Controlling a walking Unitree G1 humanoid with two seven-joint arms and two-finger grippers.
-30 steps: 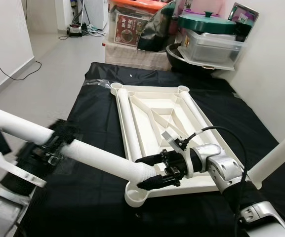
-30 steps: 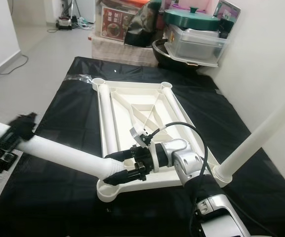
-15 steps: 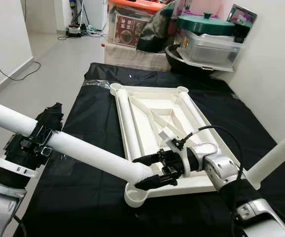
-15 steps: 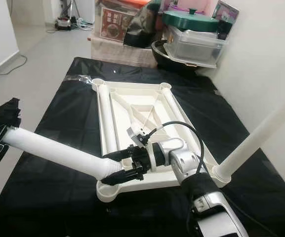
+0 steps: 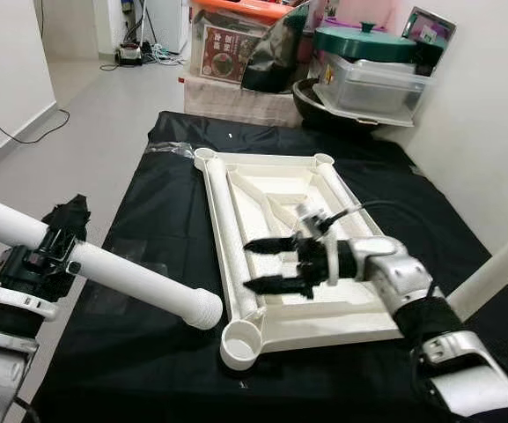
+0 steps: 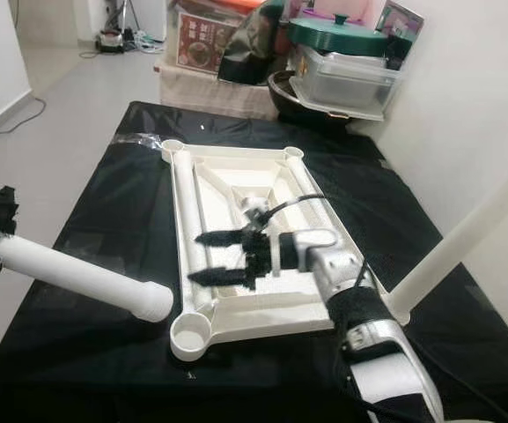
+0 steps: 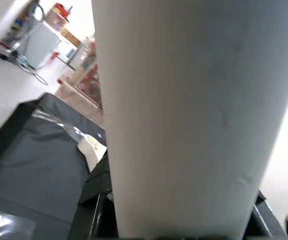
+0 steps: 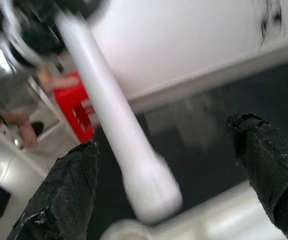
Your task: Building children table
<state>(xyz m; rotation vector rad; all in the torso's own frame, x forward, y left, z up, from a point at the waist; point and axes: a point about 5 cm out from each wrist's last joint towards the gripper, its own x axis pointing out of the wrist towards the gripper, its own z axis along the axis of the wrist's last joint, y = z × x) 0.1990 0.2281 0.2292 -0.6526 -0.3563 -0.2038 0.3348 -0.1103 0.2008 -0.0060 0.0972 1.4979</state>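
Note:
The white children's table top point(image 5: 342, 313) lies upside down on a black cloth. Its near-left corner socket point(image 5: 240, 344) stands open. My left gripper point(image 5: 53, 249) is shut on a long white table leg point(image 5: 139, 280), whose ribbed end point(image 6: 152, 301) hangs just left of that socket. In the left wrist view the leg point(image 7: 183, 115) is very close. My right gripper point(image 5: 249, 264) is open above the table top, apart from the leg, with the leg end point(image 8: 148, 192) between its spread fingers point(image 8: 64, 195) at a distance. Another leg point(image 5: 491, 273) stands in the near-right corner.
A further white leg point(image 5: 223, 225) lies along the left inner edge of the table top. Storage boxes and a green-lidded pot point(image 5: 368, 44) stand behind the cloth. A white wall point(image 5: 482, 115) runs along the right. Bare floor point(image 5: 77, 132) lies to the left.
My right gripper let go of the leg's end, opened and drew back over the table top. The leg's end moved left, off the corner socket, still held by my left gripper.

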